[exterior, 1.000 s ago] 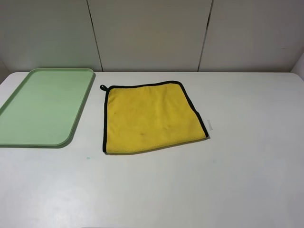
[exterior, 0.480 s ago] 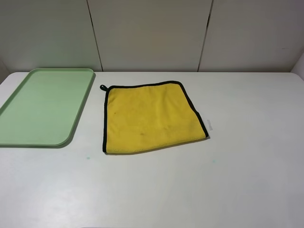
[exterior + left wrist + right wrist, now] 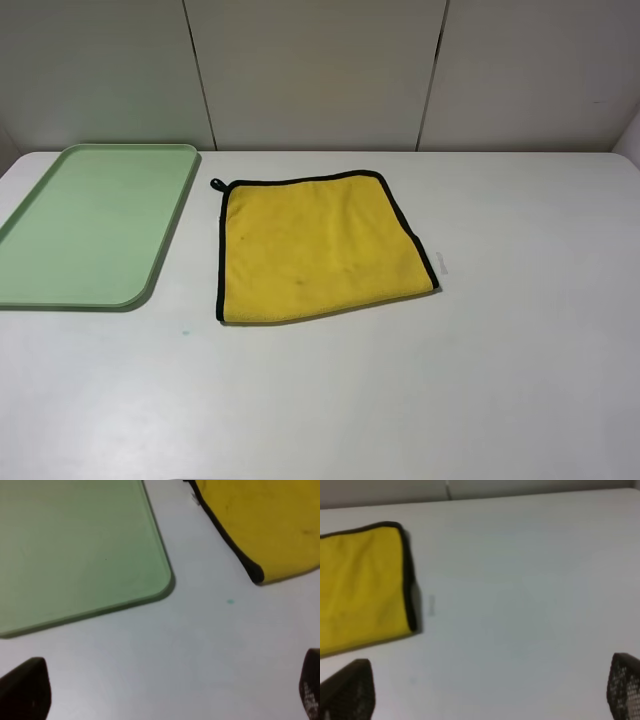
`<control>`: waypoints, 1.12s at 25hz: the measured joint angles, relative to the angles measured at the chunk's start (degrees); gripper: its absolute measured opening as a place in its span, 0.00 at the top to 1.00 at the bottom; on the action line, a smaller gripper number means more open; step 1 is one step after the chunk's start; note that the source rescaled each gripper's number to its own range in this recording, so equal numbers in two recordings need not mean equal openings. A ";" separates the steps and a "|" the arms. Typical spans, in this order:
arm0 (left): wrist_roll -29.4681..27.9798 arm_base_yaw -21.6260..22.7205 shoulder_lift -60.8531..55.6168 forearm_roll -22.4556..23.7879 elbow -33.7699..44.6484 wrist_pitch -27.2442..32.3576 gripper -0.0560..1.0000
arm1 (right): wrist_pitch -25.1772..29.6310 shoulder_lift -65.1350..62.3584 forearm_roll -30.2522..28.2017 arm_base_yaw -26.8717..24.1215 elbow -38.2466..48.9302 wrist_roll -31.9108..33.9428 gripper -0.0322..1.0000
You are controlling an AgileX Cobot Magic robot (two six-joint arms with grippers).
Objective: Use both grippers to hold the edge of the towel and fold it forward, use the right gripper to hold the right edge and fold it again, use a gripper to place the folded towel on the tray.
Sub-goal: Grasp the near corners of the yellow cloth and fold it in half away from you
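Shows yellow towel flat mid-frame, green tray upper left, apart. Shows left gripper and right gripper spread, empty.

No visible change anywhere (towel and tray alike).

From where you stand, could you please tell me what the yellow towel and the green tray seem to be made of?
The towel looks like soft fleecy cloth, possibly microfibre: fuzzy matte surface and gentle wrinkles. The tray looks like smooth moulded plastic: uniform pale green, rounded corners, low rim.
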 joint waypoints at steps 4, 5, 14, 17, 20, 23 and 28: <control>4.84 0.00 5.55 -0.05 -1.37 -1.79 0.00 | -0.83 6.29 0.41 3.38 -2.99 -3.06 0.00; 6.12 0.00 6.94 -0.05 -1.54 -2.27 0.00 | -1.02 8.09 0.41 4.53 -3.55 -3.75 0.00; 14.69 -5.04 18.02 -0.05 -3.06 -4.10 0.00 | -1.44 23.08 -1.08 13.41 -5.32 -14.98 0.00; 16.78 -8.59 21.03 0.35 -3.81 -4.41 0.00 | -2.04 27.47 -1.64 14.03 -5.32 -20.24 0.00; 18.53 -13.65 23.91 2.41 -4.00 -5.30 0.00 | -4.50 30.03 -1.53 14.21 -5.32 -24.69 0.00; 19.25 -20.04 26.79 6.82 -4.00 -6.11 0.00 | -7.89 30.49 -1.45 14.21 -5.32 -27.75 0.00; 19.43 -31.08 30.82 16.69 -4.00 -8.80 0.01 | -12.53 30.49 -1.10 14.21 -5.32 -32.07 0.00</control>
